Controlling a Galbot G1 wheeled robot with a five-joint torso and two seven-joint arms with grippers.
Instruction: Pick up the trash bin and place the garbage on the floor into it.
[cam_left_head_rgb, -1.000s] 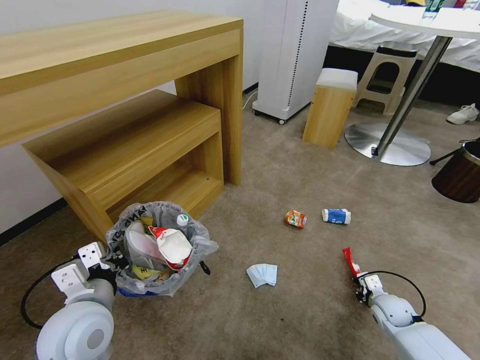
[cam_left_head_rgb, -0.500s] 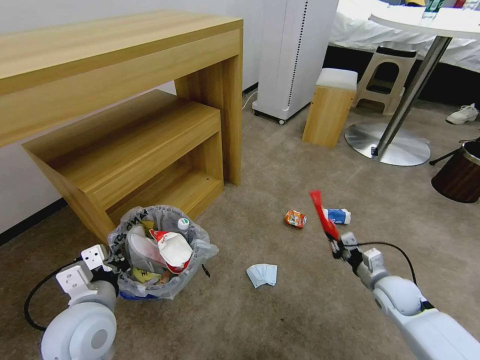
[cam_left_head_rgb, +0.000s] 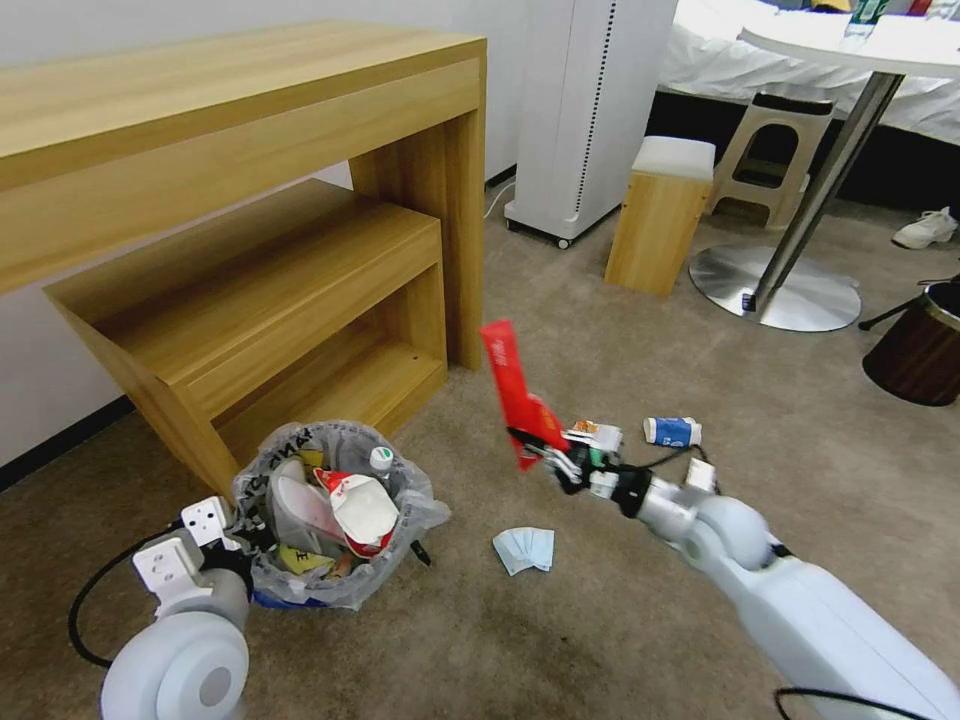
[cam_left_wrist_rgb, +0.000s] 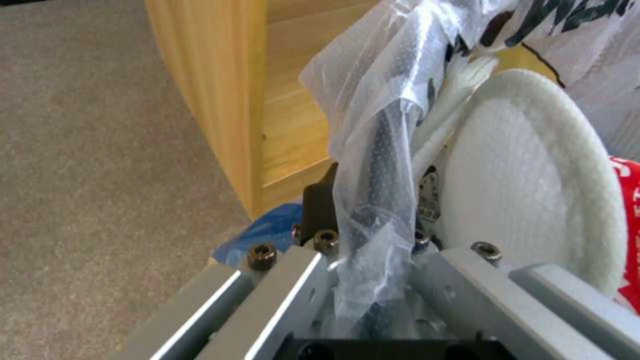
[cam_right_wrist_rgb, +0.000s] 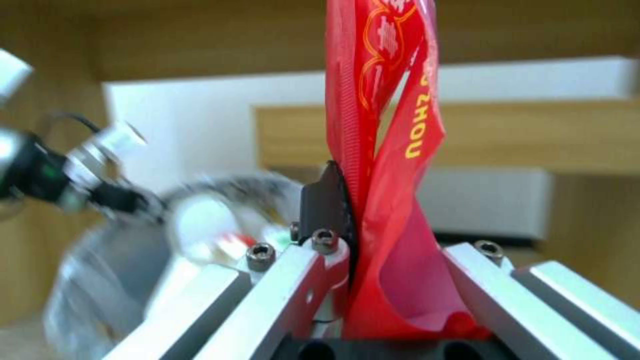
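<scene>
Head view, trash bin (cam_left_head_rgb: 338, 520) holding white slipper (cam_left_head_rgb: 365, 508), bottle (cam_left_head_rgb: 381, 461), wrappers.

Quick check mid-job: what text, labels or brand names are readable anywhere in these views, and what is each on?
"ZHOU", yellow letters as seen in the right wrist view, on the long red plastic wrapper pinched in the right tool.
Black letters on the crinkly translucent bag lining the small round trash bin, clamped by the left tool: cut off, unreadable.
Print on the blue-white cup on the carpet: too small.

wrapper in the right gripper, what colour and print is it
The wrapper is red with gold-yellow lettering and ornament; the right wrist view shows it best.
</scene>
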